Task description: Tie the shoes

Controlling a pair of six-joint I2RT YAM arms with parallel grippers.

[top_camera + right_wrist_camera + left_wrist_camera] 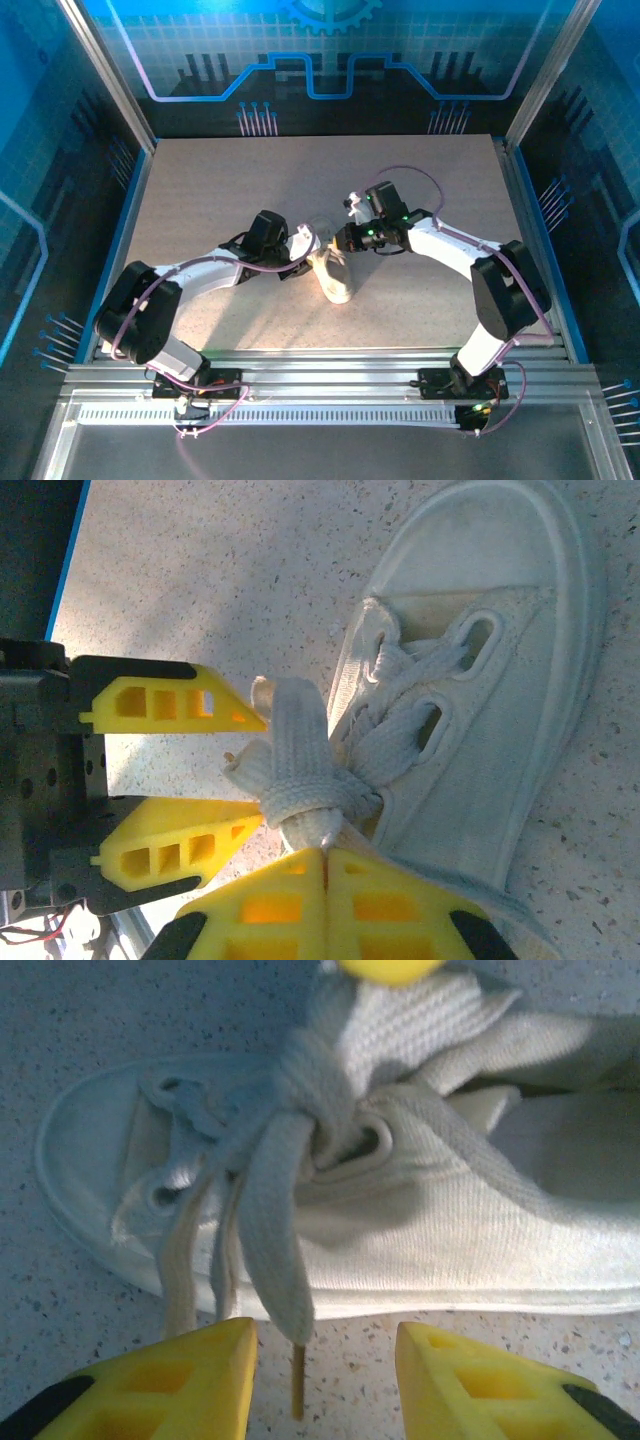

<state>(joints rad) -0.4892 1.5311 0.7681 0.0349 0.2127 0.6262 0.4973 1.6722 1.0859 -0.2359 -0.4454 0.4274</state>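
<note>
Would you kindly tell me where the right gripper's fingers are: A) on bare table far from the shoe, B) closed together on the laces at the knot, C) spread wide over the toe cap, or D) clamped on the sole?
B: the right gripper has its fingertips pressed together on the knotted laces.

Wide open across the far half of the speckled grey table (300, 170), free run up to the blue side walls (60, 200). Crowded at centre: small white canvas sneaker (333, 275) hemmed in by left tool (303, 242) and right tool (346, 239), close on either side. Between the left tool's parted yellow fingers (180, 1380), just a narrow lane, half blocked by dangling thin white laces (275, 1230). Right tool pinched shut on those laces, barring the way in over the tongue. Bare table past the toe cap; aluminium rail (320, 365) across the near edge.
</note>
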